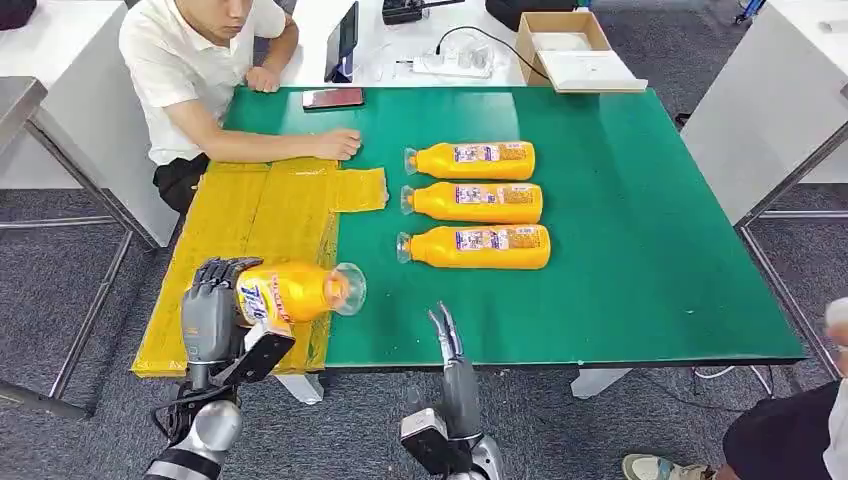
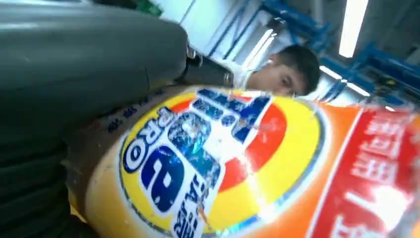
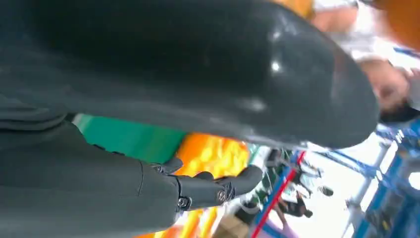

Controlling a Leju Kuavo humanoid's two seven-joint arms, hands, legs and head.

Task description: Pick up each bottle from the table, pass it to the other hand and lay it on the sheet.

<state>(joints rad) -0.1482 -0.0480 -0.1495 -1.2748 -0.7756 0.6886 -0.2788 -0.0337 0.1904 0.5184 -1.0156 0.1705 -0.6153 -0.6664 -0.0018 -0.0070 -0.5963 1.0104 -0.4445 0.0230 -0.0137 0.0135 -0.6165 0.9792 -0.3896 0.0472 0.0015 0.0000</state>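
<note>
My left hand (image 1: 212,296) grips an orange bottle (image 1: 295,292) on its side, above the near end of the yellow sheet (image 1: 262,215), its clear cap pointing right. The left wrist view has the bottle's blue, yellow and red label (image 2: 213,158) close up under the grey thumb (image 2: 89,59). My right hand (image 1: 446,340) stands edge-on at the table's front edge, right of the held bottle, fingers straight and holding nothing. Three more orange bottles (image 1: 475,160) (image 1: 477,201) (image 1: 480,246) lie in a row on the green mat (image 1: 640,230), caps to the left.
A person in a white shirt (image 1: 185,70) sits at the far left with a hand (image 1: 338,144) resting on the sheet's far end. A phone (image 1: 333,98) lies at the mat's far edge. A cardboard box (image 1: 575,50) and cables lie behind. Another person's shoe (image 1: 655,467) shows bottom right.
</note>
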